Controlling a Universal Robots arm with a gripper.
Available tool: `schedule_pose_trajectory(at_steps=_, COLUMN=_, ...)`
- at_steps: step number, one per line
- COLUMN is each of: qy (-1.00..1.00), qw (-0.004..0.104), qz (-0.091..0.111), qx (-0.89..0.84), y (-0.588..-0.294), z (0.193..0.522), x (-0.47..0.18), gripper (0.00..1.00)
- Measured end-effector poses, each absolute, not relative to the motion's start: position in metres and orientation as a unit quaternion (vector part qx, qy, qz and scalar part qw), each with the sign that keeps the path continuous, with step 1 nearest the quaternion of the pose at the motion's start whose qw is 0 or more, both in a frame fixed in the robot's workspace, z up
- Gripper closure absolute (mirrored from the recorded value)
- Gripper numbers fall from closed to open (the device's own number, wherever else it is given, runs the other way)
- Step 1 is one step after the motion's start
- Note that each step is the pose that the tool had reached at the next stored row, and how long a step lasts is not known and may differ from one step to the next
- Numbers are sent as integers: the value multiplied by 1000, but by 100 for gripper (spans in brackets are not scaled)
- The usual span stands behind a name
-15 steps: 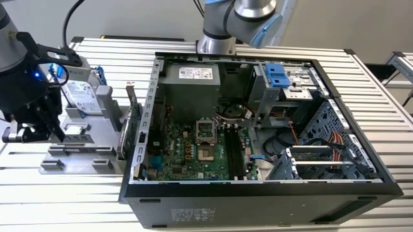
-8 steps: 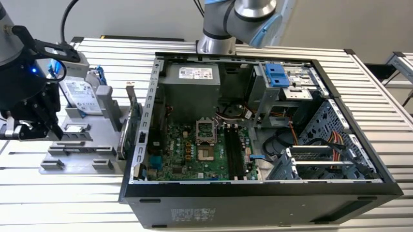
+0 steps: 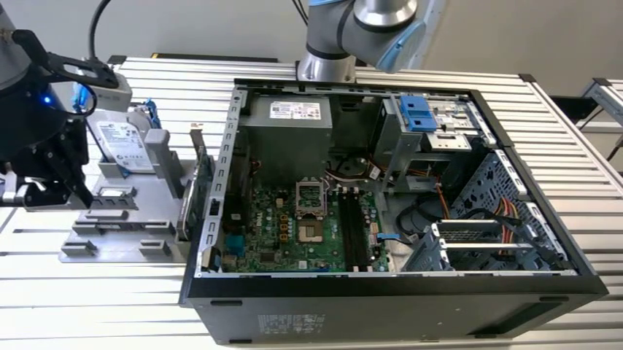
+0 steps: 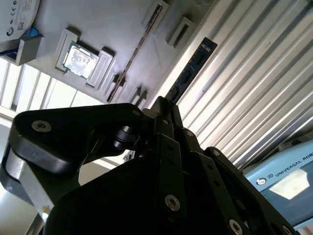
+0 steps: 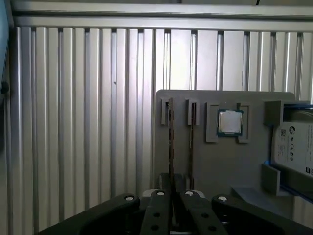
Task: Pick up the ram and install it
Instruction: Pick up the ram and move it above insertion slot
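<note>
Pinching the slim, dark blue-green ram stick [image 4: 191, 72] by one end, black pincer [image 4: 164, 106] pressed together on it, hanging right by the edge of the grey plastic parts holder [image 5: 234, 161] on the ribbed aluminium bench [image 5: 88, 122], well off to the exterior view's left of the open black computer case [image 3: 389, 306]. Probably risking a crooked seat: gripping such a thin edge, so maybe tilting or slipping, then jamming at the slot.

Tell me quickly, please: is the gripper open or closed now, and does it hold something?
Gripper: closed, holding the ram between its fingertips.
</note>
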State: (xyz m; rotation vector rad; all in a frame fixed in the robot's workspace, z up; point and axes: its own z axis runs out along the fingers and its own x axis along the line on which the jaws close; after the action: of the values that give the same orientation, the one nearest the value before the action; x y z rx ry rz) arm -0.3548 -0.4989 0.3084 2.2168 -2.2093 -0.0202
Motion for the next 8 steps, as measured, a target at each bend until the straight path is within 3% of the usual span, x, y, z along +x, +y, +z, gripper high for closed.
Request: schedule_pose_trajectory(at_steps=8, qy=-706, qw=6, qz=-6, qx=708, y=-499, z=314, x=-355, gripper=100)
